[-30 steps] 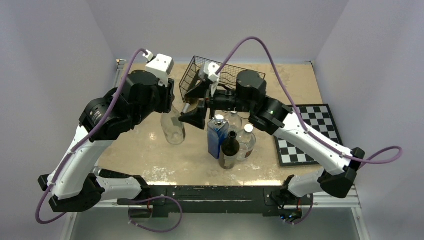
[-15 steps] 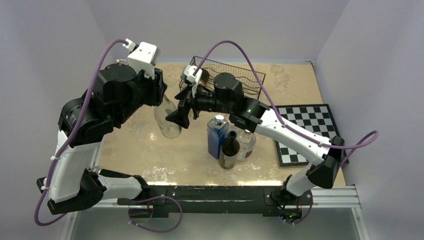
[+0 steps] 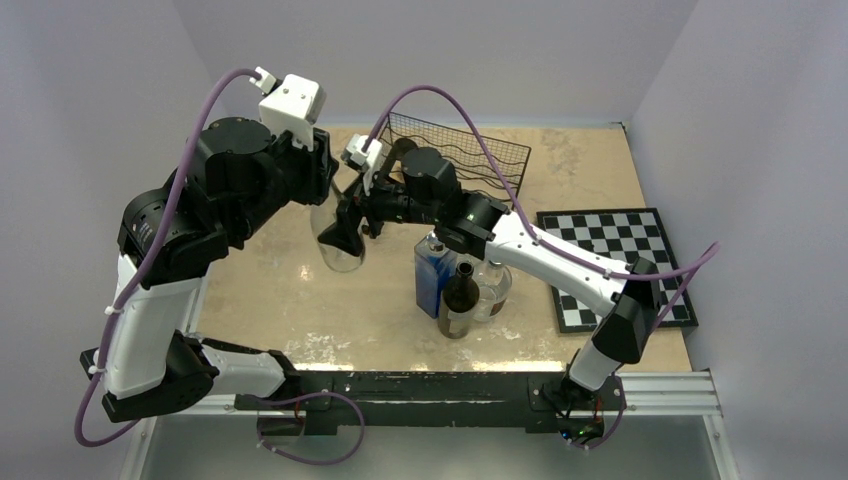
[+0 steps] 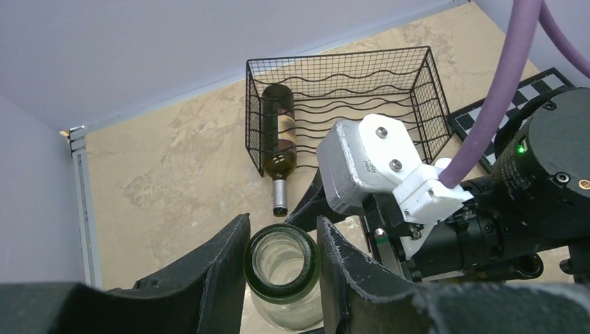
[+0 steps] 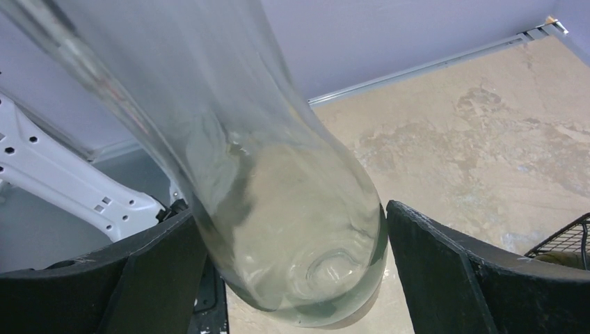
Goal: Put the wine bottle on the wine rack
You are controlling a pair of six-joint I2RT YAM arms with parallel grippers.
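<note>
Wine bottle [image 3: 340,245], clear glass, tilts over the bench [image 3: 290,300], near the left end of the wire wine rack [image 3: 490,160] but not in it. It is likely rigid, slick, breakable and bottom-heavy. Left tool [image 4: 282,259] pinches its neck just below the lip. Right tool [image 5: 299,278] stands spread around the wide base, probably the steadier place to hold.

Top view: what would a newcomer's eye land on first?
Mid-table, both arms meet on one clear glass bottle. The left pincer clamps its neck from above, and the right pincer stands open around its base. Behind them, at the far edge, the wine rack has a dark bottle lying at its left end.
</note>
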